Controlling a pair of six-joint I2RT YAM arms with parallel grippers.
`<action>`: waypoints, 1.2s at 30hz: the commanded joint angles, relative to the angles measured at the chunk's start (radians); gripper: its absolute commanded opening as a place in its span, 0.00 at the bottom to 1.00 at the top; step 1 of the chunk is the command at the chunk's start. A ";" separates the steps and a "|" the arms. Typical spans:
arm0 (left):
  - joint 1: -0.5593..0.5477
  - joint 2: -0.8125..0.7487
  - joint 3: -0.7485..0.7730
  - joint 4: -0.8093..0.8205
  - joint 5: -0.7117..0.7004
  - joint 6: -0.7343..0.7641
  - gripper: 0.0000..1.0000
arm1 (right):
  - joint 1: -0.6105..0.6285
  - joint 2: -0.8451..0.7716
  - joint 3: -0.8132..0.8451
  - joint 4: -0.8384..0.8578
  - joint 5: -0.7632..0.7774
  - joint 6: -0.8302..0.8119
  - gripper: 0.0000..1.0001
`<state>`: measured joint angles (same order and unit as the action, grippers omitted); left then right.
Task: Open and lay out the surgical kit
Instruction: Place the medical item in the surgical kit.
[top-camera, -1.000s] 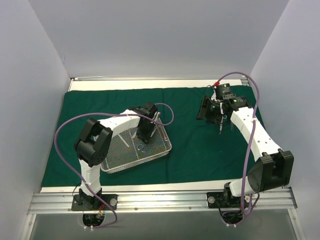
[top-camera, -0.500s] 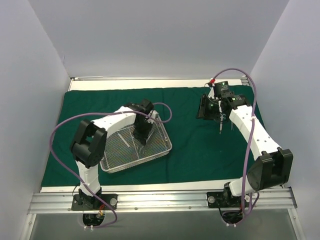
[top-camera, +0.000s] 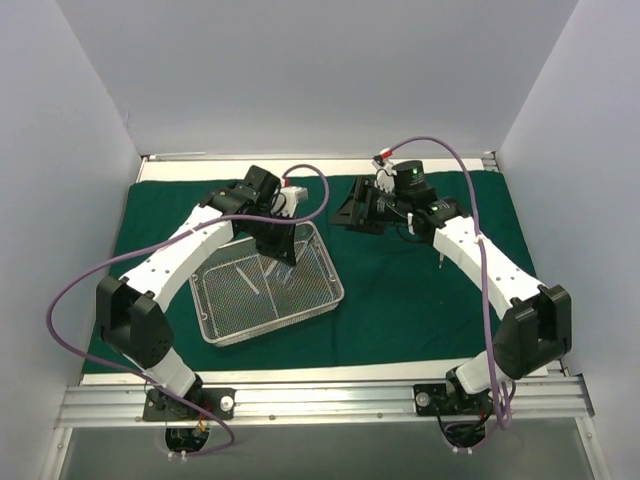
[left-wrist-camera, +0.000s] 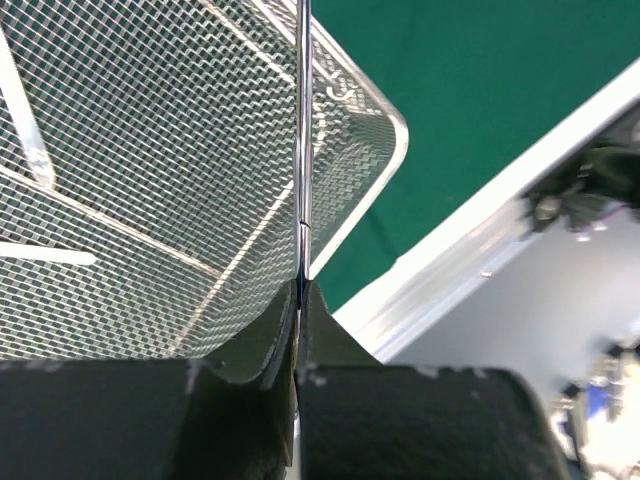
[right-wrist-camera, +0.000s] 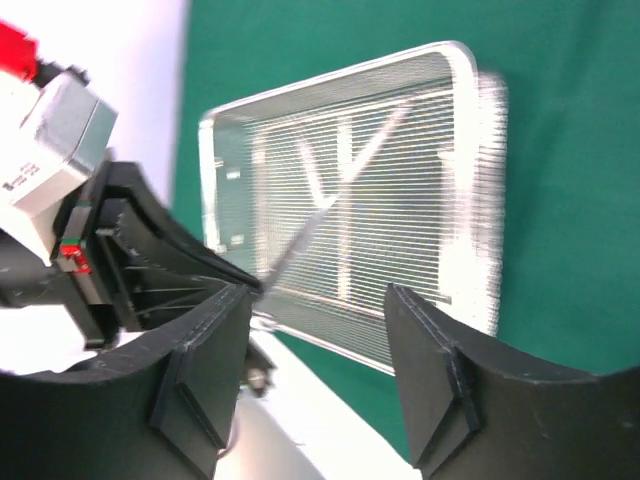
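Bare green cloth (top-camera: 400, 300) lies open right of the mesh tray (top-camera: 280, 320), which the left arm (top-camera: 190, 255) overhangs.

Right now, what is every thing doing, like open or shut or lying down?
green cloth, spread out flat.
mesh tray, resting on the cloth, no lid.
left gripper, jaws shut on a slim instrument, above the tray.
right gripper, jaws open, holding nothing.
instruments in tray, lying loose on the mesh.
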<state>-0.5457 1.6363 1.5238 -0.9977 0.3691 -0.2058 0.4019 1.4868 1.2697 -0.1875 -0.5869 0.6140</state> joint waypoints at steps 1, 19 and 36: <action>0.029 -0.073 -0.002 0.036 0.112 -0.049 0.02 | 0.011 -0.003 -0.058 0.262 -0.123 0.174 0.59; 0.035 -0.093 0.059 0.122 0.248 -0.193 0.02 | 0.077 0.078 -0.052 0.303 -0.145 0.233 0.63; 0.053 -0.049 0.131 0.165 0.234 -0.201 0.34 | 0.101 0.124 0.013 0.349 -0.168 0.383 0.00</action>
<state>-0.5087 1.5864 1.5883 -0.8864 0.6037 -0.4068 0.5049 1.6363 1.2530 0.1444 -0.7597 0.9524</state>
